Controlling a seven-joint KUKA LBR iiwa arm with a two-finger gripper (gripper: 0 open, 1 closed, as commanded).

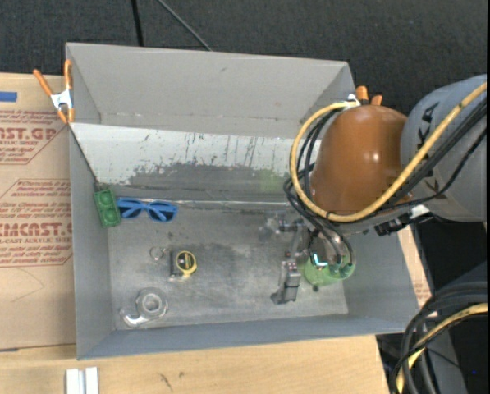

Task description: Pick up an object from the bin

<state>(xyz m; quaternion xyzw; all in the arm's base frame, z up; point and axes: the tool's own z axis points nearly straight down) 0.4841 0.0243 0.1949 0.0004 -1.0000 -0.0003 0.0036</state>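
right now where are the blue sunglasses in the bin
The blue sunglasses lie on the left of the camera view, at the foot of the bin's far wall, just right of the green block.

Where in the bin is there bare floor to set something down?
Bare floor of the bin runs between the yellow-and-black round thing and the gripper, and right of the blue sunglasses. Crowded: the left, with green block and clear ring; the green thing beside the gripper.
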